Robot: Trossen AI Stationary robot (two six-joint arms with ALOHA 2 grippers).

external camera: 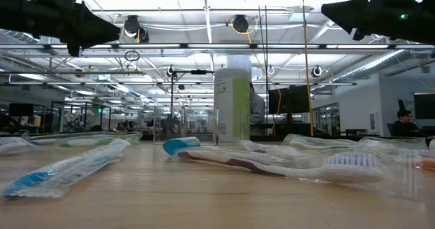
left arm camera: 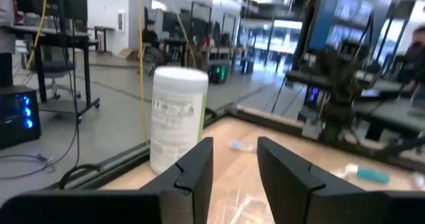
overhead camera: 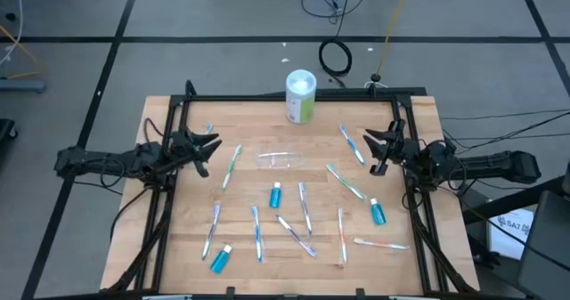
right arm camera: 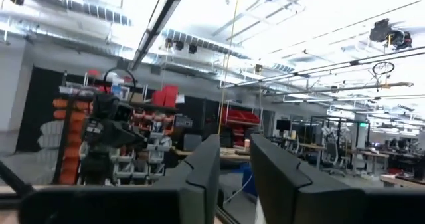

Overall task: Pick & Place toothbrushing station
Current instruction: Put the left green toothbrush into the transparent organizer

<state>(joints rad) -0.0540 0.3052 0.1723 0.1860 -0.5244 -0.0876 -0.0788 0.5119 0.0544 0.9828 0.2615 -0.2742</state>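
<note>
Several slim toothbrushes lie flat and scattered on the wooden table (overhead camera: 178,247), among them one (overhead camera: 232,165) near my left gripper and one (overhead camera: 352,144) near my right. Three small blue tubes (overhead camera: 275,194) (overhead camera: 378,212) (overhead camera: 221,258) lie among them. A clear container (overhead camera: 280,160) rests at the table's middle. My left gripper (overhead camera: 212,148) (left arm camera: 234,144) hovers open above the table's left side. My right gripper (overhead camera: 374,142) (right arm camera: 234,139) hovers open above the right side, tipped upward. Neither has anything between its fingers.
A tall white-and-green canister (overhead camera: 301,96) (left arm camera: 178,117) stands upright at the table's far edge, in the middle. A black frame (overhead camera: 267,96) runs along the far edge and down both sides. Bare wood lies between the container and the canister.
</note>
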